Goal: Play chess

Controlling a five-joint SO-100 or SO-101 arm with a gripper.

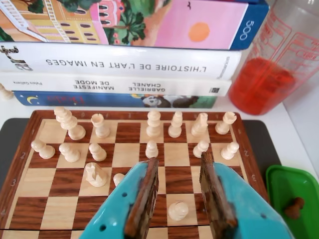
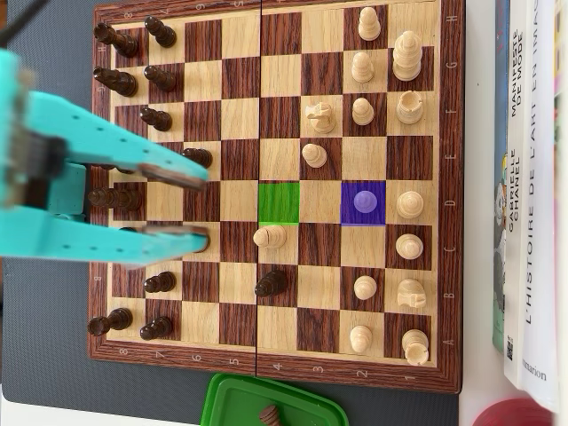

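Tool (image 2: 206, 206) is spread wide, nothing held, hanging over the dark-piece side of the board (image 2: 275, 377) in the overhead view. Its two teal fingers (image 2: 106, 138) have brown pads; the tips sit just above the dark pawn row, w/ a dark pawn (image 2: 197, 157) right at the upper tip.

Relative to the board (overhead view):
- Dark pieces (image 2: 133, 84) line the left two columns; one dark bishop (image 2: 271, 283) stands advanced near the centre line, lower half.
- White pieces (image 2: 408, 204) fill the right side. A white pawn (image 2: 269, 236) stands just below a green-tinted square (image 2: 279, 202) at mid-board.
- A purple-tinted square (image 2: 363, 202) holds a white pawn, two squares right of the green one.
- White knight (image 2: 319, 114) and another pawn (image 2: 314, 155) sit fwd of the white ranks, upper half.

Below the board edge a green tray (image 2: 232, 404) holds one dark piece (image 2: 268, 414). Books (image 2: 532, 195) are stacked right of the board, a red-filled container (image 2: 515, 414) at the bottom-right corner.

Wrist view: tool (image 1: 179, 170) frames a white pawn (image 1: 178, 210) on a pale square between the fingers, not touching. Books (image 1: 124, 62) lie beyond the far board edge, w/ the container (image 1: 269, 84) right of them and the tray (image 1: 291, 189) at the board's right side.
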